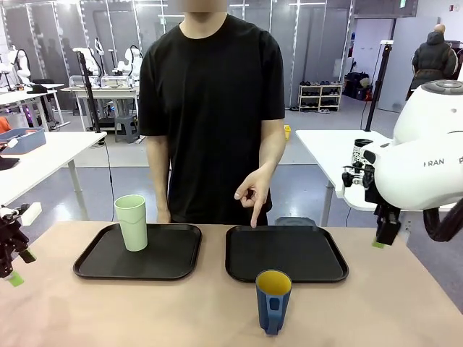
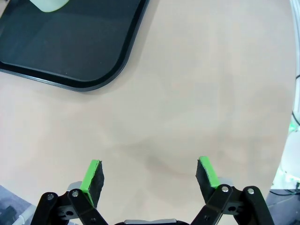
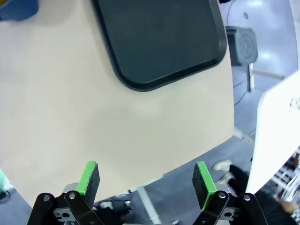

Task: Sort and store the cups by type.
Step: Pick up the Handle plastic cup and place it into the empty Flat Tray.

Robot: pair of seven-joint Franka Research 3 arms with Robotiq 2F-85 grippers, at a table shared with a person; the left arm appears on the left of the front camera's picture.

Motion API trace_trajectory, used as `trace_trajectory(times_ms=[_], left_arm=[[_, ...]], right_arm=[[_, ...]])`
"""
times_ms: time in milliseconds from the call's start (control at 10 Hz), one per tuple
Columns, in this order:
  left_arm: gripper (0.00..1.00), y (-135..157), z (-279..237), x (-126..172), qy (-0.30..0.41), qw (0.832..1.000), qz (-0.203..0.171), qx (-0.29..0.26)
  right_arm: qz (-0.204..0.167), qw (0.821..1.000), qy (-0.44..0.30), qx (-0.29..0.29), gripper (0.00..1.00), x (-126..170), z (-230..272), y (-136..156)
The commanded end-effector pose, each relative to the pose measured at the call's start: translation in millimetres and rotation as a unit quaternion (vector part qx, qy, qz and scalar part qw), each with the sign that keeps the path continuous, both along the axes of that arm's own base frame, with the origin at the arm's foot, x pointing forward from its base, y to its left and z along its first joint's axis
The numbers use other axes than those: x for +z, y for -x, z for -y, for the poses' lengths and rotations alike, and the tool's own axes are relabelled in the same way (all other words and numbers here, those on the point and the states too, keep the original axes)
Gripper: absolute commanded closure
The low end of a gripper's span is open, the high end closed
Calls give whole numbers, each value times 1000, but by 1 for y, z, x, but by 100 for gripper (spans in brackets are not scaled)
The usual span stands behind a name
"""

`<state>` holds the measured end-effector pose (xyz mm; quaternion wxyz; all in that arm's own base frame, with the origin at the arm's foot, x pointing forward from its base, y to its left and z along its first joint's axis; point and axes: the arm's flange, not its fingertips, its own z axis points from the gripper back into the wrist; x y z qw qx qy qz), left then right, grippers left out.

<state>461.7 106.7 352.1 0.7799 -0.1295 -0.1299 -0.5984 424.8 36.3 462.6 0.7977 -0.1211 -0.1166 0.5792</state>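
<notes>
A tall pale green cup stands upright on the left black tray; its base shows at the top edge of the left wrist view. A dark blue cup with a yellow inside stands on the table just in front of the right black tray, handle toward me; a bit of it is at the top left of the right wrist view. My left gripper hangs open over bare table at the left edge. My right gripper is open above the table's right edge.
A person stands at the far side, one hand pointing a finger down at the right tray's far rim. A white speckled tumbler with a black lid sits on a table behind. The tabletop between the trays and me is bare except for the dark blue cup.
</notes>
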Motion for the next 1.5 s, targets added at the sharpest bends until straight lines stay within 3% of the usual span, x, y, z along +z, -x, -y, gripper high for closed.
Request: trace_trajectory(times_ms=[0, 200, 400, 500, 1300, 1400], left_arm=[[0, -1, -1, 1, 5, 1000, 10, -5], [0, -1, -1, 1, 5, 1000, 10, -5], [0, -1, -1, 1, 5, 1000, 10, -5], [0, -1, -1, 1, 5, 1000, 10, -5], [0, -1, -1, 1, 5, 1000, 10, -5], [0, -1, -1, 1, 5, 1000, 10, -5]], right_arm=[[15, 997, 10, 77, 0, -4, 9, 0], [-2, 992, 10, 126, 0, -9, 13, 2], [-15, 994, -9, 107, 0, -15, 13, 0], [-7, 994, 22, 106, 0, -8, 8, 2], [-8, 994, 17, 109, 0, -9, 7, 2], [-6, 995, 26, 93, 0, -17, 6, 12]])
